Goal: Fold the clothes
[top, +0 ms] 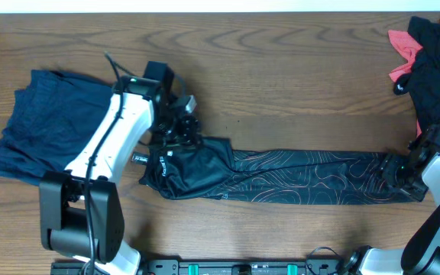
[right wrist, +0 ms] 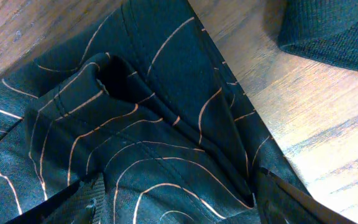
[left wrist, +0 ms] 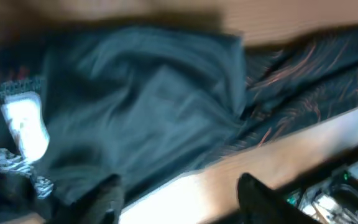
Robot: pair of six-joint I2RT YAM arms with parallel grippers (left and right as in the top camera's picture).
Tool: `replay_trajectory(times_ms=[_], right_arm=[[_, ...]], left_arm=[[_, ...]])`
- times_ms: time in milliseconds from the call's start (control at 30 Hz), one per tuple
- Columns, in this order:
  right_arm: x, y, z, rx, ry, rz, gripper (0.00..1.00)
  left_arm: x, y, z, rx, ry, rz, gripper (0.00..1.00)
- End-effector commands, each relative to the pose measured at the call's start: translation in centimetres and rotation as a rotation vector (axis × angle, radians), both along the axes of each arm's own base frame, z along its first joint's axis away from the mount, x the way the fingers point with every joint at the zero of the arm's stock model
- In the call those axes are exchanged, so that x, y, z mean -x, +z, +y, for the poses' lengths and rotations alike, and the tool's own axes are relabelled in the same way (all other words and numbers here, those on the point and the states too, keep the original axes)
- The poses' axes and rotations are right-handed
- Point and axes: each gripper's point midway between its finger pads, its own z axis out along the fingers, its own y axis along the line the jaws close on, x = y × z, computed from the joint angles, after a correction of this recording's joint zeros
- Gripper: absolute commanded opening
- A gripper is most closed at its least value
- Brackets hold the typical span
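Observation:
The black jersey (top: 304, 177) with grey contour lines lies pulled out in a long strip across the table front, bunched at its left end (top: 189, 168). My left gripper (top: 179, 136) hovers over that bunched end. In the left wrist view, which is blurred, its fingers (left wrist: 179, 200) are wide apart and empty above the jersey (left wrist: 142, 106) and its white label (left wrist: 23, 127). My right gripper (top: 400, 169) sits at the jersey's right end. In the right wrist view its fingers (right wrist: 179, 205) are spread, straddling folded jersey fabric (right wrist: 148, 124).
A navy-blue garment (top: 40, 122) lies folded at the left, beside the left arm. A black and coral-pink pile (top: 434, 57) lies at the back right; its dark edge shows in the right wrist view (right wrist: 328, 31). Bare wooden table (top: 296, 84) runs behind the jersey.

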Motion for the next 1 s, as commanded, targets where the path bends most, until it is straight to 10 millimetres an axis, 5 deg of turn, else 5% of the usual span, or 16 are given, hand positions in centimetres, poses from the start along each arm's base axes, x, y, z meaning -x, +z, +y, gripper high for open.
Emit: replay_trajectory(times_ms=[0,200,500,567,767,967], right_arm=[[1.1,-1.1,0.3,-0.029,-0.004,0.041,0.75],[1.4,-1.2,0.6,-0.040,-0.004,0.056,0.75],[1.6,-1.2,0.7,-0.045,-0.012,0.061,0.75],[1.5,-1.2,0.7,-0.046,-0.012,0.060,0.75],[1.5,-1.2,0.7,-0.047,-0.011,0.058,0.74],[1.5,-1.2,0.7,-0.047,-0.011,0.057,0.73]], left_arm=[[-0.4,-0.7,-2.2,0.016,-0.055,-0.032,0.64],[-2.4,-4.0,-4.9,-0.060,-0.056,-0.093,0.64],[-2.5,-9.3,-6.7,-0.084,-0.057,-0.027,0.64],[-2.6,-9.8,-6.8,-0.085,-0.057,-0.024,0.51],[-2.9,-8.4,-6.7,-0.082,-0.051,-0.038,0.07],[-0.2,-3.8,-6.8,-0.042,-0.067,0.011,0.06]])
